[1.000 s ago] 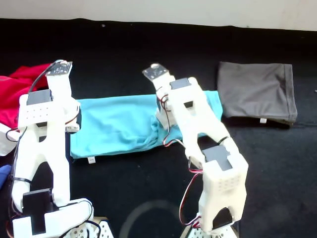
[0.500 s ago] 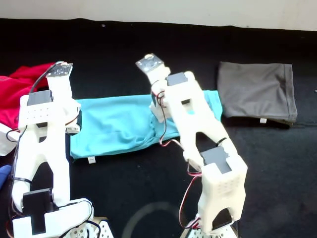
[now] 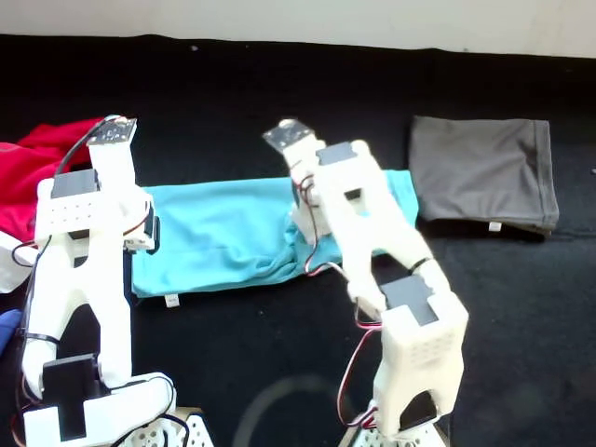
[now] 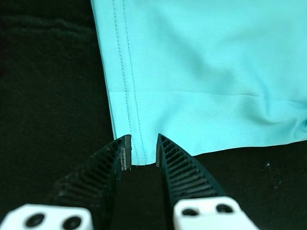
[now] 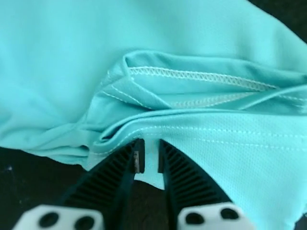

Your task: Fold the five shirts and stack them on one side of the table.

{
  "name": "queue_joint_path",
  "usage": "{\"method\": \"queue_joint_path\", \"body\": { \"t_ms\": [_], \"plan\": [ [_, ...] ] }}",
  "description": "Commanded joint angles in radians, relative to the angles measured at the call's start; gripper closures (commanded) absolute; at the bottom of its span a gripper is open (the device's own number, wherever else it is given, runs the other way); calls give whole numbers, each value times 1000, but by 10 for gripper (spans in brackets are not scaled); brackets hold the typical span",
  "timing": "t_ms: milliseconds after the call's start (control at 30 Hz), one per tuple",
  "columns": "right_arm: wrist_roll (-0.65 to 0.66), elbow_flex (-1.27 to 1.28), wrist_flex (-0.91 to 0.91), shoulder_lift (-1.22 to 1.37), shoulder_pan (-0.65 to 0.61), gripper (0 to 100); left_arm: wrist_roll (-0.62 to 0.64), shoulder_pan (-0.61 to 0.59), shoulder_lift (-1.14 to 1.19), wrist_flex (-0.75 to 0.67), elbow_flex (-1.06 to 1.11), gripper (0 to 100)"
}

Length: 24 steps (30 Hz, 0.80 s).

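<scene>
Teal shirt (image 3: 223, 237): lies flat across the middle of the table (image 3: 233, 84) as a long band. I judge it half-folded, which would explain both arms working its ends.
Left gripper (image 4: 143, 153): sits at the shirt's left end, on the near corner. The jaws are a little apart and straddle the stitched hem. I read them as not yet pinched, lined up there because the double hem gives a firm edge to take.
Right gripper (image 5: 147, 155): sits over the bunched folds toward the shirt's right end. The jaws are drawn in close on a layered hem edge, with pale cloth between the tips. I take that as not yet a grasp, but holding several layers together should stop the fold from slipping open.
Grey shirt (image 3: 484, 172): already folded into a neat rectangle at the far right, just beside the teal one's end. I judge that to be the start of the stack.
Red shirt (image 3: 37, 163): crumpled at the left edge, behind the left arm, and not yet folded.
Next, by my reckoning: pinch the left corner and the bunched folds, then lift both ends evenly so the band doubles over without skewing.
</scene>
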Motion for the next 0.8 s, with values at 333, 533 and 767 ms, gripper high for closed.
{"method": "queue_joint_path", "body": {
  "t_ms": [333,533,767],
  "plan": [
    [-6,-197,77,-97,-48,988,3,-5,-10,5,-22,896],
    [-8,-189,-21,111,-93,993,3,-7,-13,9,-28,896],
    [-8,-272,-39,214,-82,993,3,-10,-7,6,-27,896]
  ]
}}
